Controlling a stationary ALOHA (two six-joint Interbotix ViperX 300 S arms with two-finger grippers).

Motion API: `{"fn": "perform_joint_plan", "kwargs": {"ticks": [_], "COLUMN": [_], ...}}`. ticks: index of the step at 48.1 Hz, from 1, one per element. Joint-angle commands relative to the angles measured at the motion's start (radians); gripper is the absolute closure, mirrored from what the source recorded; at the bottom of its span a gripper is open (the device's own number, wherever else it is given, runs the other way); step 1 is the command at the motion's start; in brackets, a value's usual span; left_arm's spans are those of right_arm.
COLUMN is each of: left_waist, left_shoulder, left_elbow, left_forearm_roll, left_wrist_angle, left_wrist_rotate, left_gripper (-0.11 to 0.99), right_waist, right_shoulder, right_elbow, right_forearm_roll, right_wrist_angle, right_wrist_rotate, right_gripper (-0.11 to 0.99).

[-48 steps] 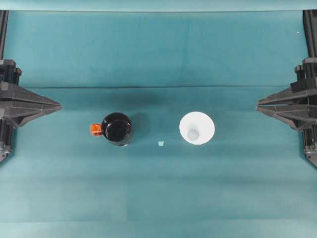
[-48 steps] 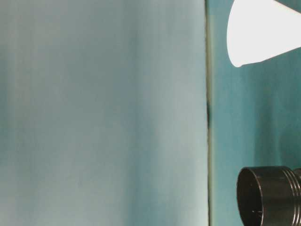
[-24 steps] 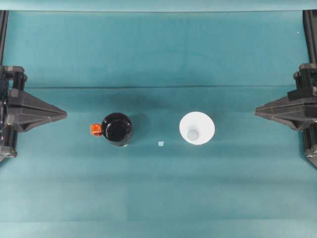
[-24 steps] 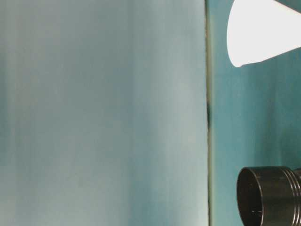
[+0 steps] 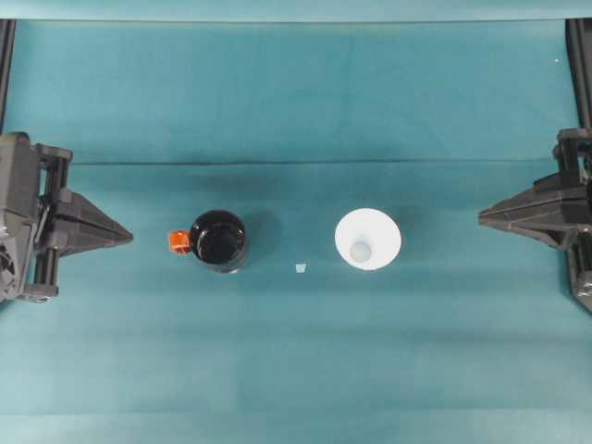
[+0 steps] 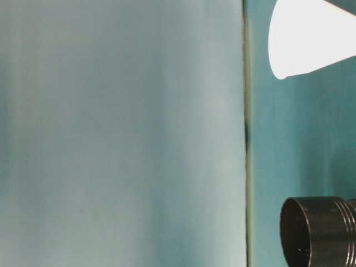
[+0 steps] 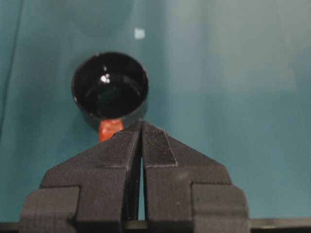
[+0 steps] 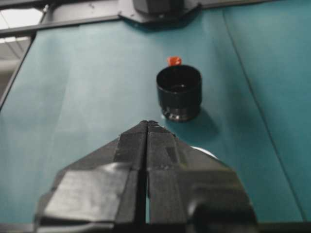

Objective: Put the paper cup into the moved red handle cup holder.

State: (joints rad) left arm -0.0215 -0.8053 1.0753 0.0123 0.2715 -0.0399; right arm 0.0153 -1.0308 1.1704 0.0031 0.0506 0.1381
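No readable text, labels, brands or numbers anywhere.

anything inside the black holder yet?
No. The red handle cup holder is empty: its glossy black floor shows in the left wrist view. The paper cup stands apart on the cloth.

Teal cloth [image 5: 296, 102] over table; small pale scrap [image 5: 300, 268] on it.
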Motion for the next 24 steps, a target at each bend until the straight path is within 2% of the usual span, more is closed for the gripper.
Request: {"fn": "perform_joint_plan", "kwargs": {"ticks": [1, 8, 12, 16, 19, 24], "left_waist": [0.002, 0.011, 0.015, 0.031, 0.029, 0.026], "left_shoulder": [0.011, 0.046, 0.075, 0.101, 0.118, 0.127], "left_elbow": [-0.028, -0.035, -0.048, -0.052, -0.058, -0.061], "left_forearm_roll": [0.002, 0.002, 0.002, 0.002, 0.002, 0.002], "left_wrist_angle": [0.005, 0.011, 0.031, 0.055, 0.063, 0.063], "left_wrist_rotate": [0.000, -0.008, -0.037, -0.074, -0.089, -0.092], "left_gripper": [0.85, 0.85, 0.85, 0.85, 0.85, 0.85], "right_waist": [0.003, 0.003, 0.003, 0.003, 0.003, 0.003], "right_shoulder": [0.002, 0.002, 0.002, 0.000, -0.002, -0.005], "right_elbow": [-0.018, -0.018, -0.018, -0.018, -0.020, -0.021], "right_forearm_roll": [0.003, 0.003, 0.003, 0.003, 0.003, 0.003], "right_wrist_angle": [-0.002, 0.000, 0.002, 0.002, 0.002, 0.008], "right_wrist_rotate": [0.009, 0.011, 0.011, 0.011, 0.011, 0.011], "right_gripper": [0.98, 0.98, 0.98, 0.98, 0.98, 0.98]}}
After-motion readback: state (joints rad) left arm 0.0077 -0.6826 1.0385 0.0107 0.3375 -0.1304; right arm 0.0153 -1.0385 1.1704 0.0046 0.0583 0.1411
